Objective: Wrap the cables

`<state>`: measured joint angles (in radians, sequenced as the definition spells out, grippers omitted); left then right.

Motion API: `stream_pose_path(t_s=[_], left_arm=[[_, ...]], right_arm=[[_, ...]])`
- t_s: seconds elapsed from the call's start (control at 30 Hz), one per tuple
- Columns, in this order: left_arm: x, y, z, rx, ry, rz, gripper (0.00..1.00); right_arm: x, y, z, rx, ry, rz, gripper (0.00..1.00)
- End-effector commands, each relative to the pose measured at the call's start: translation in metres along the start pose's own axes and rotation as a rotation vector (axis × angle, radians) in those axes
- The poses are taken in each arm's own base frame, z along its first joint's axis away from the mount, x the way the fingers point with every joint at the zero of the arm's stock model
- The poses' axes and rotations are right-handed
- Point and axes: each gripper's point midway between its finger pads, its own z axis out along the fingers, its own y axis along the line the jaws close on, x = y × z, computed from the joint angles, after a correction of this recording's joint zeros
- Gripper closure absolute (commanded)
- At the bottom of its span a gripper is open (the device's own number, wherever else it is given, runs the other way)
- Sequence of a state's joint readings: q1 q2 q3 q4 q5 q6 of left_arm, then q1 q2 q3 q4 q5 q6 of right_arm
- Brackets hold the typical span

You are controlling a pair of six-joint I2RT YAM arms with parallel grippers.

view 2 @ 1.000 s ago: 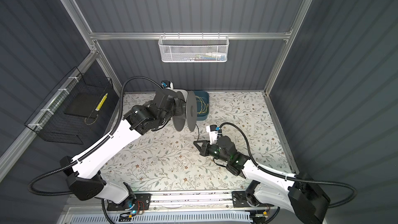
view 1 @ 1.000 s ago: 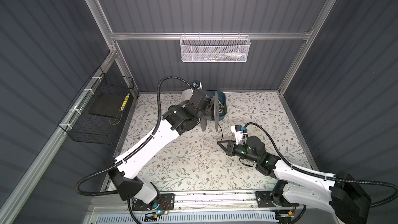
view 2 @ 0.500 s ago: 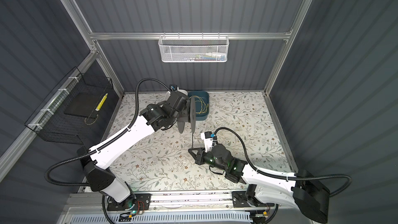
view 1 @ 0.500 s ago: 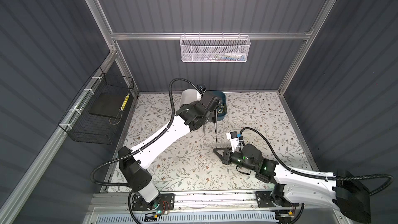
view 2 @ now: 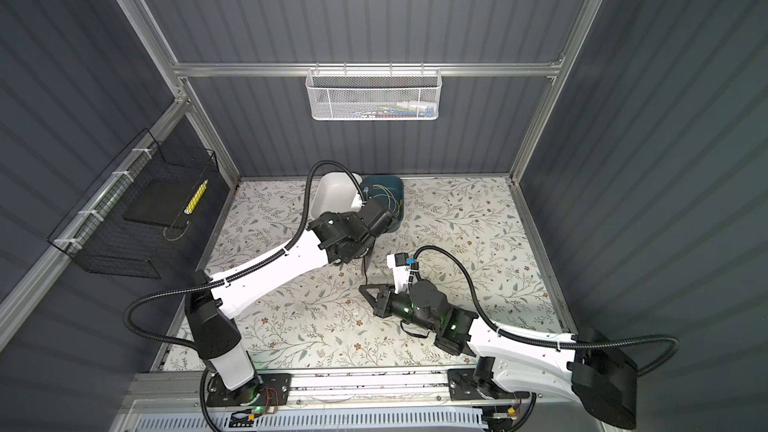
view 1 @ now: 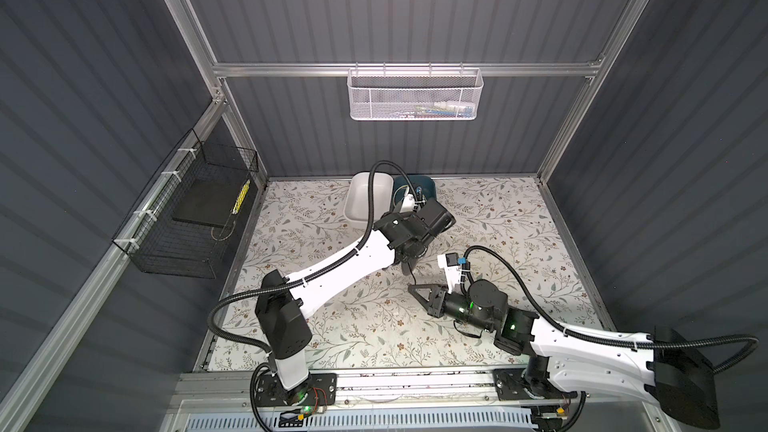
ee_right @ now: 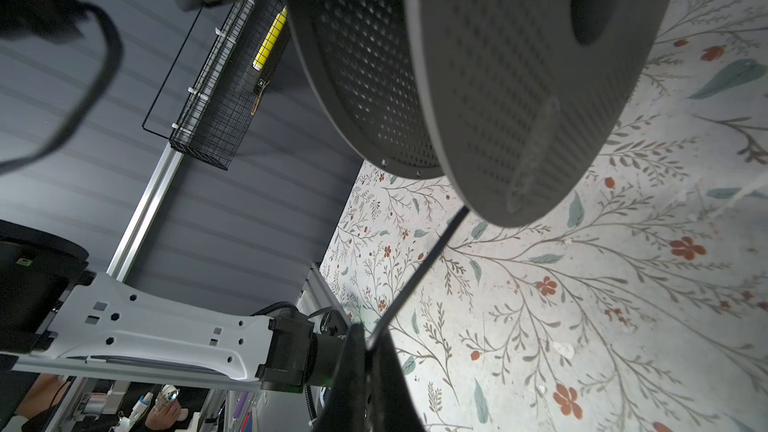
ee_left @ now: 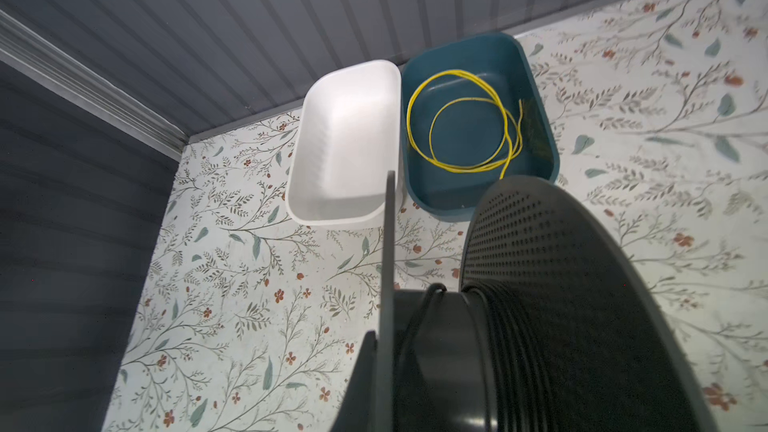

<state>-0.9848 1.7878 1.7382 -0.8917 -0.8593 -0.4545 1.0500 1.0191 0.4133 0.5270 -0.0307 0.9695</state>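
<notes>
The cables are one thin black cord, wound in several turns (ee_left: 511, 347) on a black spool (ee_left: 582, 284) with perforated flanges. My left gripper (ee_left: 384, 388) is shut on the spool's thin flange (ee_left: 388, 243) and holds the spool above the mat. In both top views the left wrist covers most of the spool (view 1: 406, 265) (view 2: 368, 261). A free stretch of cord (ee_right: 419, 268) (view 2: 365, 274) runs taut from the spool (ee_right: 498, 76) down to my right gripper (ee_right: 368, 351) (view 1: 411, 288) (view 2: 362, 286), which is shut on it low over the mat's middle.
A white bin (view 1: 368, 197) and a teal bin (ee_left: 536, 89) holding a yellow wire coil (ee_left: 457, 118) stand at the back wall. A black wire basket (view 1: 187, 218) hangs on the left wall. A white mesh basket (view 1: 415, 93) hangs on the back rail.
My left arm has swung to the right and turned the spool, uncovering the white bin. My right gripper, still on the cord, has shifted slightly left and toward the front.
</notes>
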Motion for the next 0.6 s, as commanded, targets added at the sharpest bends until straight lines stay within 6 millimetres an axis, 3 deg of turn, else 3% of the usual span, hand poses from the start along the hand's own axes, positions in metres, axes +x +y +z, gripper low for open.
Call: stream_pose_path(t_s=[0.0, 0.57], left_arm=[[-0.014, 0.025, -0.001, -0.148, -0.061, 0.048, 1.00], [0.031, -0.016, 0.003, -0.246, -0.034, 0.375, 1.00]], right_arm=[[-0.009, 0.027, -0.008, -0.099, -0.033, 0.006, 1.00], [-0.014, 0.001, -0.025, -0.076, -0.125, 0.064, 1.00]])
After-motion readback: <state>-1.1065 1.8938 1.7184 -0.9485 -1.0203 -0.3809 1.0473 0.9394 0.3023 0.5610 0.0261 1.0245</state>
